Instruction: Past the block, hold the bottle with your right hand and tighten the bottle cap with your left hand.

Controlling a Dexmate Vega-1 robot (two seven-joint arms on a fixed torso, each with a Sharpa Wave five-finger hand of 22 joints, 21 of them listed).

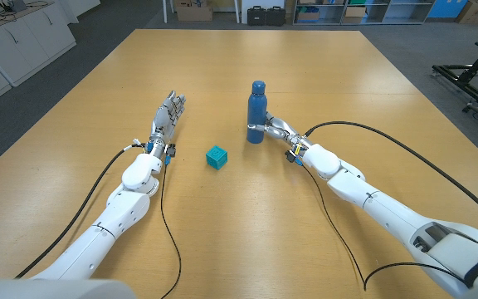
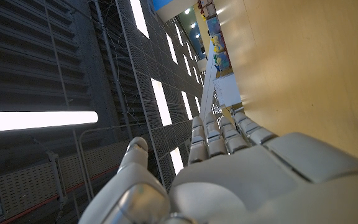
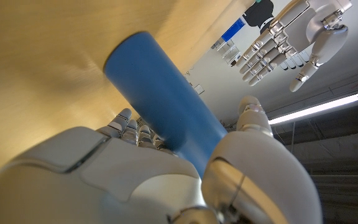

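Note:
A blue bottle (image 1: 257, 112) with its cap on stands upright near the table's middle, just beyond a small teal block (image 1: 216, 157). My right hand (image 1: 278, 130) grips the bottle's lower body from the right; in the right wrist view the bottle (image 3: 166, 102) sits between the fingers (image 3: 129, 127) and the thumb. My left hand (image 1: 168, 116) is left of the block and apart from the bottle, holding nothing, fingers straight and pointing away from me. The left wrist view shows those fingers (image 2: 219, 134) extended beside the table. The left hand (image 3: 294, 37) also appears in the right wrist view.
The wooden table (image 1: 347, 83) stretches wide around the bottle and block. Black cables (image 1: 372, 137) trail along both arms over the tabletop. Cabinets and boxes stand beyond the far edge.

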